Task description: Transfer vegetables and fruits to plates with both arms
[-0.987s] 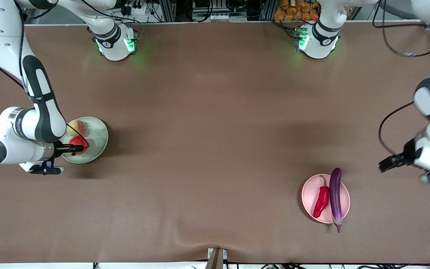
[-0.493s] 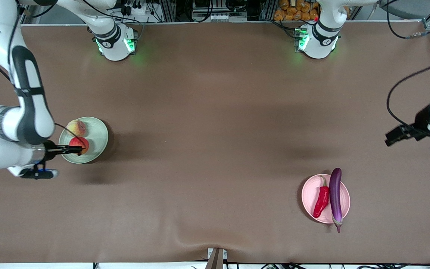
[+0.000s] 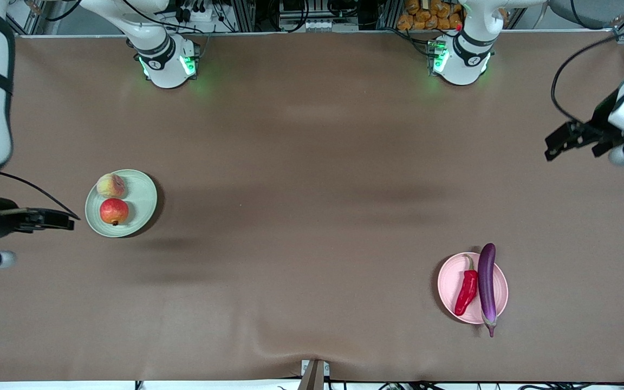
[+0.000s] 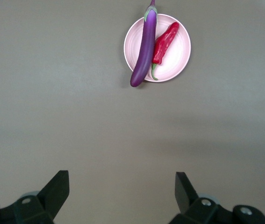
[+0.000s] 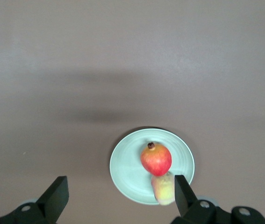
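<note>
Lying below the open, empty left gripper (image 3: 553, 145), the eggplant (image 3: 487, 284) looked slick and stiff, best pinched mid-length; right gripper (image 3: 63, 221) hung open beside the green plate (image 3: 141, 203)

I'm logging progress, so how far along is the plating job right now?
It looks finished. The peach and red fruit sit on the green plate; the chili pepper and eggplant lie on the pink plate. Both tools, left and right, are open and empty. Nothing appears left.
</note>
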`<state>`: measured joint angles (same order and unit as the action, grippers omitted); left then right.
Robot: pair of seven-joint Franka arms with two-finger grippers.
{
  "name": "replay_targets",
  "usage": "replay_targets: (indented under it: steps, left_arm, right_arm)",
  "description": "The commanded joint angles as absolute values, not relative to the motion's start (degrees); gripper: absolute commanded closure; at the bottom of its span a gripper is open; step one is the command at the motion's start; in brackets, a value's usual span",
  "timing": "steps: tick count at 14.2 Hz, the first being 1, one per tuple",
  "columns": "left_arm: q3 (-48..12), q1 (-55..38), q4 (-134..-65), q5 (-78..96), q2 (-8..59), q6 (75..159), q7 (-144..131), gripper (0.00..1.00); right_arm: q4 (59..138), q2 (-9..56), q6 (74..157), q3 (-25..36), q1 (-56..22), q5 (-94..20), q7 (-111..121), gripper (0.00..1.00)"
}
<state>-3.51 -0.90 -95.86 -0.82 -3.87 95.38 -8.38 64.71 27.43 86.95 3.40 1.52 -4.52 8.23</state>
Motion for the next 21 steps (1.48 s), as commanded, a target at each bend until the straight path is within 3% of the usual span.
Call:
replay_targets:
  steps: [1,5,8,12,21]
  left_arm:
    - [-4.83,0.26,-90.28,-0.97,-3.08,88.79,-7.82,0.0]
    - [-6.33,0.35,-89.39,-0.88,-3.34,84.47,-3.61,0.0]
    - [-6.15,0.61,-89.47,-0.7,-3.25,84.37,-2.55,0.0]
    - [-5.54,0.62,-90.0,-0.7,-3.25,81.84,0.44,0.0]
    - [-5.45,1.14,-89.91,-0.44,-3.43,82.44,0.09,0.0]
  right_arm:
    - [61.44,19.9,81.48,3.25,0.79,-5.01,8.35,0.0]
    - [62.05,13.46,73.05,3.78,0.62,-5.19,3.19,0.0]
    - [69.67,9.07,72.42,3.52,-0.88,-4.48,0.7,0.0]
    - [90.84,-3.76,85.5,2.99,-0.88,-4.31,0.97,0.0]
    - [89.66,-3.78,85.26,-0.18,2.72,-3.6,1.5,0.0]
